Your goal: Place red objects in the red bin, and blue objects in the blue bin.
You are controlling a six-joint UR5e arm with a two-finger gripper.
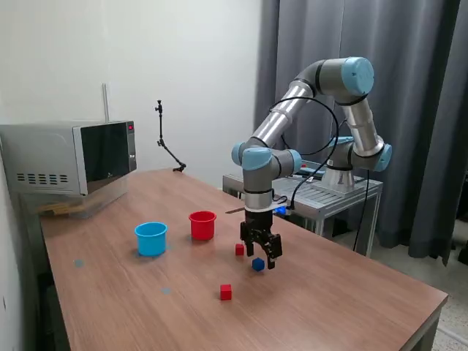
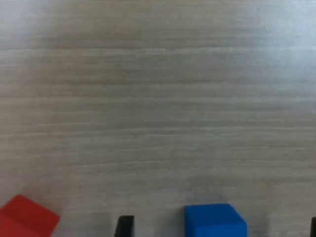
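The black two-finger gripper (image 1: 262, 262) is hanging low over the brown wood-grain table (image 1: 344, 307), fingers spread apart and gripping nothing. A small dark blue cube (image 1: 258, 264) is sitting on the table between the fingers; in the wrist view the same cube (image 2: 215, 220) is lying between the two dark fingertips (image 2: 124, 226), clear of the one that shows.

A small solid red cube (image 1: 240, 249) is resting just beside the blue cube, on the side toward the round red plastic cup (image 1: 202, 225). A second red cube (image 1: 226, 292) is lying near the blue cube, toward the table's front edge. The round light-blue plastic cup (image 1: 151, 238) is standing near the red cup, well apart from the blue cube. Only one blue cube is showing.
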